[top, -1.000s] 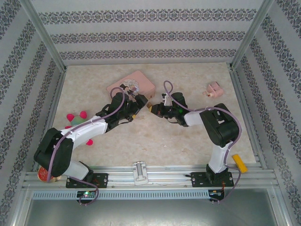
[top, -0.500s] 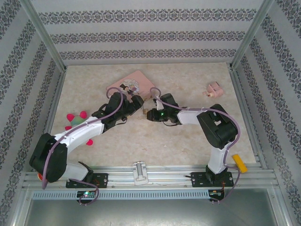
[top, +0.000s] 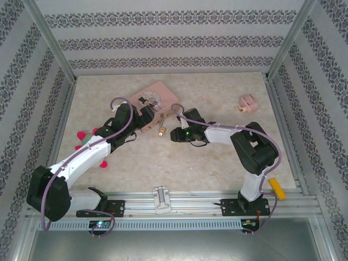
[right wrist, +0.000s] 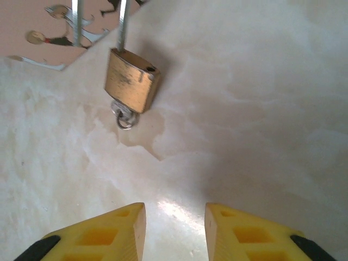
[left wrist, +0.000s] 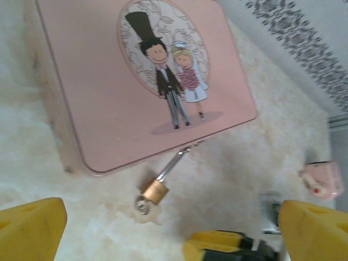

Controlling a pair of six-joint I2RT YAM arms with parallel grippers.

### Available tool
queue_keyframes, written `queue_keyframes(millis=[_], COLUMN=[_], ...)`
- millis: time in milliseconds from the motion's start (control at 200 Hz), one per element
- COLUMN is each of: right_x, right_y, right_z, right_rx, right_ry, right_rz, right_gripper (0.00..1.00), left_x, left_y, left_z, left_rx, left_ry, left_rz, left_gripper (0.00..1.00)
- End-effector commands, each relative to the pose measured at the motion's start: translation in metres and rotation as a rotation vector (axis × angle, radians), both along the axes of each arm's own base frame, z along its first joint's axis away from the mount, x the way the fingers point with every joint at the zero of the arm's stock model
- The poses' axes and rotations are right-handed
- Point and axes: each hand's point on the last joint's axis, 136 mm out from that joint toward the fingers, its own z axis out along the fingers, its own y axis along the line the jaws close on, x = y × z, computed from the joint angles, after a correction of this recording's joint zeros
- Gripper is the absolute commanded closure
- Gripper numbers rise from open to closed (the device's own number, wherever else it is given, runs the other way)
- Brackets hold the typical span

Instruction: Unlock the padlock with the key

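Observation:
The brass padlock [right wrist: 131, 80] lies on the table with its thin silvery shackle [left wrist: 175, 161] reaching to the edge of the pink tin [left wrist: 109, 81]. A small key stub with a ring [right wrist: 124, 117] sticks out of its bottom end. In the top view the padlock [top: 162, 129] sits between both grippers. My right gripper [right wrist: 175, 223] is open just short of it, nothing between its yellow fingers [right wrist: 111, 235]. My left gripper [left wrist: 171, 228] is wide open and back from the lock, beside the tin [top: 156, 98]. The left gripper [top: 144, 117] and right gripper [top: 174, 134] touch nothing.
A small pink lump [top: 247, 102] sits at the back right, a pink-and-green toy [top: 89, 136] under my left arm. A yellow block [top: 277, 188] rests at the front right rail, a white piece [top: 162, 198] on the front rail. Metal posts frame the table.
The left gripper has drawn away from the padlock, the left arm pulling back to the left. The lock now lies free on the table by the tin.

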Motion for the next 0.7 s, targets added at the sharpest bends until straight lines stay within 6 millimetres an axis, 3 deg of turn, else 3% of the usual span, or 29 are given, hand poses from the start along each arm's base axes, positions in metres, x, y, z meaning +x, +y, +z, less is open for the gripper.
queue_keyframes(millis=[0,145,385,530,695], right_x=[0.006,0.009,0.019,0.027,0.035], right_y=[0.003,0.004,0.014,0.022,0.036], right_z=[0.024,0.032,0.035,0.028,0.017], right_rx=[-0.018,-0.056,-0.157,-0.257,-0.338], right_ry=[-0.047,-0.061,-0.101,-0.125,-0.144], right_rz=[-0.014,-0.03,-0.02,0.001,0.041], right_gripper=[0.64,0.56,0.37,0.31,0.29], left_x=[0.007,0.03,0.084,0.109,0.124], left_y=[0.021,0.028,0.029,0.039,0.055], left_z=[0.002,-0.01,-0.035,-0.048,-0.059], left_rx=[0.166,0.261,0.228,0.214,0.279], left_ry=[0.037,0.103,0.131,0.121,0.099], left_rz=[-0.012,-0.041,-0.044,-0.027,0.004], left_gripper=[0.01,0.01,0.01,0.01,0.01])
